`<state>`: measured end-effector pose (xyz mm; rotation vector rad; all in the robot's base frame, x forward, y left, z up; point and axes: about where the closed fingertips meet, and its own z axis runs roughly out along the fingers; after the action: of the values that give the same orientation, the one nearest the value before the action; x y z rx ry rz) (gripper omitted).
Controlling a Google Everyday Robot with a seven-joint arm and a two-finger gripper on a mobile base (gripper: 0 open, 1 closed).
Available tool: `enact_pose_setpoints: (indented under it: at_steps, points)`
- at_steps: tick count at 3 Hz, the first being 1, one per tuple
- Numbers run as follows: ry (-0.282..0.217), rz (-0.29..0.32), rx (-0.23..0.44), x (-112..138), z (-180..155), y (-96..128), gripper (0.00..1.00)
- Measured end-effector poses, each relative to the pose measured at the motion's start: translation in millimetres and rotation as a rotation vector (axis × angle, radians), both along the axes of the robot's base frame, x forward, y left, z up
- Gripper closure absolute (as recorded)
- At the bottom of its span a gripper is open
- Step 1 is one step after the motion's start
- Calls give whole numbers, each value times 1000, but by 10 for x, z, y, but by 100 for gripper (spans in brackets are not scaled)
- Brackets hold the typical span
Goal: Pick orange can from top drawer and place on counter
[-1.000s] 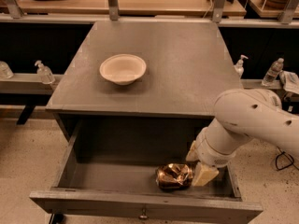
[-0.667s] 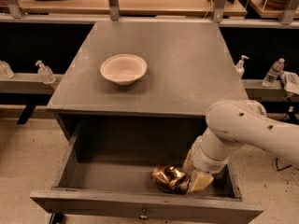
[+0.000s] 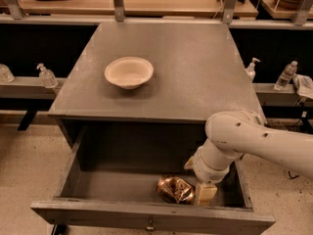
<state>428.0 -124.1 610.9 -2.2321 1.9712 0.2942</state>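
The orange can [image 3: 173, 189] is a crumpled, shiny copper can lying on the floor of the open top drawer [image 3: 98, 190], near its front panel and right of the middle. My gripper [image 3: 199, 194] is down inside the drawer at the end of the white arm [image 3: 244, 141], right against the can's right side. The arm's wrist is to the right of the open space just behind the can. The counter [image 3: 195, 77] is the dark-grey tabletop above the drawer.
A cream shallow bowl [image 3: 128, 72] stands on the counter's left half. The drawer's small knob [image 3: 150, 224] is on its front panel. Bottles stand on ledges at the left [image 3: 46, 76] and right [image 3: 285, 75].
The arm has moved left and lower in the drawer, closing in on the can. The can has shifted slightly left along the drawer's front.
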Motion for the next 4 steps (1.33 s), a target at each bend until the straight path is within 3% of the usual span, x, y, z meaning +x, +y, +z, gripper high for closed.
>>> enact_pose_setpoints:
  at_steps: [1,3,4]
  points:
    - [-10,17,8,21,-1,70,6]
    - [-20,32,31,1,146,116,4]
    - [-15,33,39,-13,198,176,8]
